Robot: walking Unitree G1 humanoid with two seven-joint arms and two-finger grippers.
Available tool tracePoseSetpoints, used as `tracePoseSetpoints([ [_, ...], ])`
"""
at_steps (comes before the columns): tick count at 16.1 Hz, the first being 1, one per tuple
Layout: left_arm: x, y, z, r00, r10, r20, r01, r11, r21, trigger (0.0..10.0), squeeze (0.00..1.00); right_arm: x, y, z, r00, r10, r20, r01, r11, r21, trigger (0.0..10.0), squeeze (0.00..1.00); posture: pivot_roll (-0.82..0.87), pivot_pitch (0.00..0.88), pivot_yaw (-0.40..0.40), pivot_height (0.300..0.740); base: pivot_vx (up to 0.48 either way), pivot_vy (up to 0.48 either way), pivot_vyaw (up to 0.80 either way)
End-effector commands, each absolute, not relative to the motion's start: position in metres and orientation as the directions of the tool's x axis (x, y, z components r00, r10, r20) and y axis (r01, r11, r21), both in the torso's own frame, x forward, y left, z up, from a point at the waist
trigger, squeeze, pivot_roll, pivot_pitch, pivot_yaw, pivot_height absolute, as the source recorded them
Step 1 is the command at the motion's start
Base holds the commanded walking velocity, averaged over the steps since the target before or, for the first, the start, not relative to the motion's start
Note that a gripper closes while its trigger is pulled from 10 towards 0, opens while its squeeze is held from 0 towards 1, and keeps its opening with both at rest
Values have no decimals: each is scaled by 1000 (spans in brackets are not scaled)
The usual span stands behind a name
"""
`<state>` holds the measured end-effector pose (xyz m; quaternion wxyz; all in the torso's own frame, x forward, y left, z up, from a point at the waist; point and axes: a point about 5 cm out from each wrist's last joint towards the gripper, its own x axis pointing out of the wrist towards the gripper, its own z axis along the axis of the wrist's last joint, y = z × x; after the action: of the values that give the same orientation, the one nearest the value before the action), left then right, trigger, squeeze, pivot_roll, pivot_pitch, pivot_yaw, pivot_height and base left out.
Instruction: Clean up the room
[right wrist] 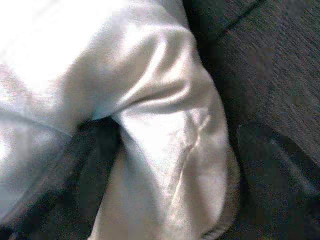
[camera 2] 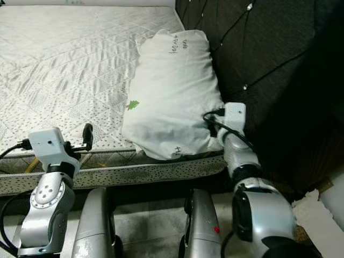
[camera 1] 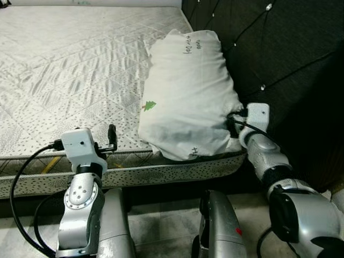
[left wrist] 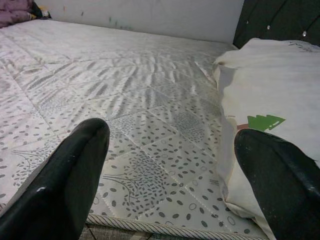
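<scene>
Bed: a bare quilted mattress (camera 1: 70, 70) with a pale leaf-and-dot print; its piped near edge runs in front of the robot's legs.
Pillow: a white pillow (camera 1: 188, 91) lies on the mattress at the headboard end, lengthwise along the headboard. A small green tree print (camera 1: 149, 106) shows on its left side, with dark handwriting near the far end and near the close corner.
Headboard: a dark tufted headboard (camera 1: 279, 48) with shiny studs stands just beside the pillow, to the robot's right.
Right tool: the right tool (right wrist: 165, 150) is at the pillow's near right corner, in the gap between pillow and headboard. In the right wrist view a fold of the white cloth bunches between the two black fingers (right wrist: 95, 165); they are wide open around the pillow corner.
Left tool: the left tool (left wrist: 170, 180) hovers over the near edge of the mattress, left of the pillow and apart from it. Its two black fingers (left wrist: 65, 180) are spread wide, with nothing between them but the mattress beyond.
Left arm: a black cable (camera 1: 21, 177) loops from the wrist down along the arm.
Floor: pale tiles (camera 1: 161, 226) show below the bed edge, between the robot's legs.
Far end: a pale wall (left wrist: 150, 17) rises past the mattress.
</scene>
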<state>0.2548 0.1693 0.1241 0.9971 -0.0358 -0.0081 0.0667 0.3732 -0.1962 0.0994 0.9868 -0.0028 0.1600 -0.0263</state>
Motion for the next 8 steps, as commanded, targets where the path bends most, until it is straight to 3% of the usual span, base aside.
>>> tracePoseSetpoints([
  [1, 253, 171, 122, 991, 132, -3, -132, 989, -67, 10000, 0, 381, -187, 113, 960, -26, -278, 28, 1000, 4, 0, 0, 143, 10, -22, 516, 0, 0, 0],
  [4, 250, 172, 123, 991, 134, -4, -134, 989, -62, 10000, 0, 390, -168, 126, 971, 5, -237, 6, 999, 43, 0, 0, 162, 15, -21, 516, 0, 0, 0],
  [8, 250, 173, 123, 990, 138, -6, -138, 989, -59, 10000, 0, 391, -167, 128, 971, 3, -237, 11, 998, 58, 0, 0, 163, 15, -22, 516, 0, 0, 0],
])
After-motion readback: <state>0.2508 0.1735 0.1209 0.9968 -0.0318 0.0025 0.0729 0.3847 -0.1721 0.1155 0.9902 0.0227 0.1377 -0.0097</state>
